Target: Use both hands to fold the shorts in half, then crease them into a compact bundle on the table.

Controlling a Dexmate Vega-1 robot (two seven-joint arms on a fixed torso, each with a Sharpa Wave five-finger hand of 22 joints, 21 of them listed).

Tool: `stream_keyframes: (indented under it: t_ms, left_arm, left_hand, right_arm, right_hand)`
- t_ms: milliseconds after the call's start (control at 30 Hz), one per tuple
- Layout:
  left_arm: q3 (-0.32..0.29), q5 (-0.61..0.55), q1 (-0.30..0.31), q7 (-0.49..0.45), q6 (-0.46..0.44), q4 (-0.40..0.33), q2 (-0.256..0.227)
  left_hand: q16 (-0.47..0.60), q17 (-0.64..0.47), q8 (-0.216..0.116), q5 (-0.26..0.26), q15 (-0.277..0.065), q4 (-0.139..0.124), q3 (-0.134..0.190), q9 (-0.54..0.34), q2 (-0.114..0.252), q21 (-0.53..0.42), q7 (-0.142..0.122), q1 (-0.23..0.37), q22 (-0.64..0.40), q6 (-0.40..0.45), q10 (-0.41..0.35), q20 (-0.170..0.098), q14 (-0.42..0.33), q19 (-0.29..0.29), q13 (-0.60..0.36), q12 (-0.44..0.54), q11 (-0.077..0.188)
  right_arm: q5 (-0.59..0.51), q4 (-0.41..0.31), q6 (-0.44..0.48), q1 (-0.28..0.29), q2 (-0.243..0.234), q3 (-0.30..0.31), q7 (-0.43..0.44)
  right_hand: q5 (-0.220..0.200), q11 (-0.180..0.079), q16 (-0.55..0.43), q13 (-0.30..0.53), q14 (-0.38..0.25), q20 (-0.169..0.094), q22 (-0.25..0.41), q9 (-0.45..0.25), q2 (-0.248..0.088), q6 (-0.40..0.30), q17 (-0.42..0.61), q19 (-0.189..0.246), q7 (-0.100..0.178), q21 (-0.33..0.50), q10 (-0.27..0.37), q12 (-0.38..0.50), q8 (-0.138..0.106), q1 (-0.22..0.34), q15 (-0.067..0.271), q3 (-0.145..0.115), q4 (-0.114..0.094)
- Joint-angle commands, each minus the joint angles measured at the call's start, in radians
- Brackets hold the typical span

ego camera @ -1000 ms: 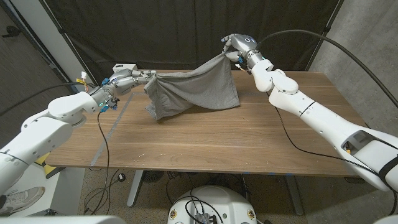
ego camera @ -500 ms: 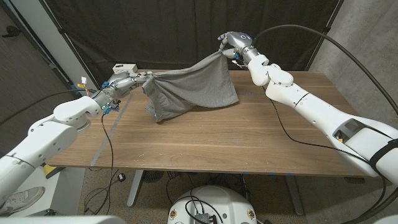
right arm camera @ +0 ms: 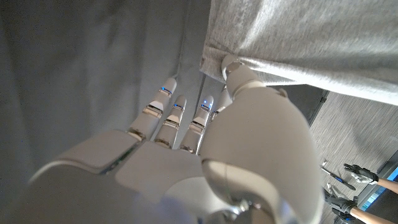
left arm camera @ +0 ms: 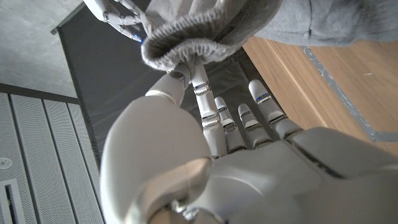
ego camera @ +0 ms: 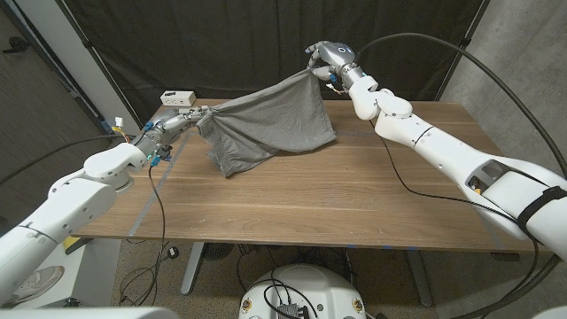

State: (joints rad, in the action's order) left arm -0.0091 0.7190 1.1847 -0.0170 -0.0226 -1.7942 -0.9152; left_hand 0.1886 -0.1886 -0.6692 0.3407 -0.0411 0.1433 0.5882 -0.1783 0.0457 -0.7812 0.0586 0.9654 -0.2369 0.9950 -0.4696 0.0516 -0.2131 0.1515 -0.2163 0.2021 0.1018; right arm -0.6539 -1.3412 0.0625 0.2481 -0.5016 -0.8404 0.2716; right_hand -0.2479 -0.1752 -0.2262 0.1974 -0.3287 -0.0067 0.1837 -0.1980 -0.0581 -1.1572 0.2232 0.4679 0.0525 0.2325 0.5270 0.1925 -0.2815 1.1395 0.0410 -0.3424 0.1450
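A small white rectangular box (ego camera: 177, 96) sits at the far left corner of the brown wooden table (ego camera: 301, 199).

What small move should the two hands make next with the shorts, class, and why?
Probably bring the right hand across toward the left hand. Each grips an end of the shorts, stretched between them, hem trailing on the table; joining the ends would fold them in half.

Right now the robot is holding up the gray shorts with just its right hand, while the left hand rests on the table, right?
Not quite. Both hands hold the gray shorts: the head view shows the left hand gripping one end and the right hand the other.
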Motion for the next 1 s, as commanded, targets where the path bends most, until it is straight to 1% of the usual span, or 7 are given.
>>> stream_keyframes:
  t_ms: [33,167,233,467,633,767,1000]
  left_arm:
    - [0.004,-0.034,0.017,-0.183,-0.087,-0.054,0.012]
    - [-0.006,-0.022,0.03,-0.236,-0.14,-0.085,0.017]
    - [-0.008,-0.024,0.037,-0.248,-0.148,-0.092,0.018]
    - [-0.02,-0.046,0.065,-0.31,-0.187,-0.126,0.016]
    - [-0.03,-0.069,0.084,-0.425,-0.261,-0.178,0.034]
    - [-0.03,-0.08,0.086,-0.458,-0.287,-0.193,0.045]
    - [-0.004,-0.144,0.067,-0.562,-0.344,-0.217,0.069]
  left_hand:
    - [0.006,-0.002,-0.084,0.009,-0.003,0.003,0.011,-0.342,0.001,-0.011,-0.001,0.004,-0.001,0.002,-0.002,-0.002,-0.004,0.002,-0.002,0.007,-0.005]
    - [0.007,-0.002,-0.08,0.009,0.0,0.003,0.014,-0.337,0.0,-0.017,0.003,0.004,-0.001,-0.001,-0.004,-0.002,-0.007,0.007,-0.003,0.008,-0.009]
    - [0.006,-0.002,-0.078,0.009,0.001,0.004,0.015,-0.334,0.0,-0.019,0.005,0.005,0.0,-0.003,-0.004,-0.001,-0.007,0.007,-0.003,0.008,-0.012]
    - [0.006,-0.002,-0.074,0.009,0.006,0.005,0.019,-0.324,0.0,-0.025,0.009,0.006,0.001,-0.005,-0.004,0.002,-0.006,0.008,-0.003,0.009,-0.019]
    - [0.006,-0.002,-0.071,0.008,0.008,0.007,0.023,-0.318,-0.001,-0.031,0.009,0.008,0.002,-0.006,-0.006,0.002,-0.008,0.012,-0.003,0.01,-0.016]
    - [0.007,-0.001,-0.064,0.004,0.011,0.008,0.025,-0.309,-0.003,-0.039,0.015,0.009,0.003,-0.013,-0.011,0.001,-0.012,0.016,-0.003,0.012,-0.021]
    - [0.009,0.001,-0.056,-0.004,0.009,0.013,0.03,-0.294,-0.006,-0.052,0.022,0.014,0.005,-0.016,-0.024,0.001,-0.026,0.029,-0.003,0.017,-0.021]
  right_arm:
    - [-0.016,0.074,-0.018,-0.048,0.035,-0.046,0.013]
    - [-0.017,0.112,-0.025,-0.068,0.055,-0.066,0.006]
    - [-0.013,0.133,-0.027,-0.082,0.067,-0.077,-0.013]
    - [0.003,0.221,-0.061,-0.117,0.113,-0.11,0.0]
    - [-0.001,0.289,-0.062,-0.148,0.152,-0.143,0.007]
    - [0.009,0.327,-0.07,-0.165,0.171,-0.16,0.016]
    - [0.015,0.446,-0.073,-0.213,0.233,-0.207,0.031]
  right_hand:
    - [-0.008,-0.006,-0.001,0.002,-0.013,0.003,0.003,-0.002,-0.002,0.004,0.002,0.009,0.006,-0.001,0.004,0.003,-0.005,-0.01,0.151,-0.007,0.001]
    - [-0.008,-0.006,-0.001,0.002,-0.013,0.003,0.003,-0.002,-0.003,0.004,0.002,0.009,0.01,-0.001,0.004,0.003,-0.005,-0.012,0.152,-0.007,0.0]
    - [-0.009,-0.007,-0.002,0.002,-0.015,0.003,0.003,-0.002,-0.003,0.005,0.002,0.009,0.011,-0.001,0.004,0.003,-0.005,-0.014,0.152,-0.008,0.0]
    - [-0.01,-0.008,-0.002,0.002,-0.017,0.003,0.003,-0.002,-0.004,0.006,0.002,0.012,0.012,0.0,0.005,0.003,-0.004,-0.018,0.152,-0.009,-0.002]
    - [-0.011,-0.006,-0.003,0.002,-0.02,0.001,0.003,-0.002,-0.004,0.009,0.002,0.014,0.017,0.001,0.009,0.005,-0.002,-0.02,0.155,-0.01,-0.002]
    - [-0.012,-0.008,-0.002,0.002,-0.021,0.002,0.003,-0.003,-0.004,0.01,0.002,0.015,0.018,0.001,0.012,0.006,-0.002,-0.021,0.156,-0.011,-0.003]
    - [-0.013,-0.009,-0.004,0.002,-0.026,0.002,0.004,-0.003,-0.005,0.016,0.002,0.018,0.023,0.002,0.021,0.008,0.001,-0.025,0.156,-0.012,-0.004]
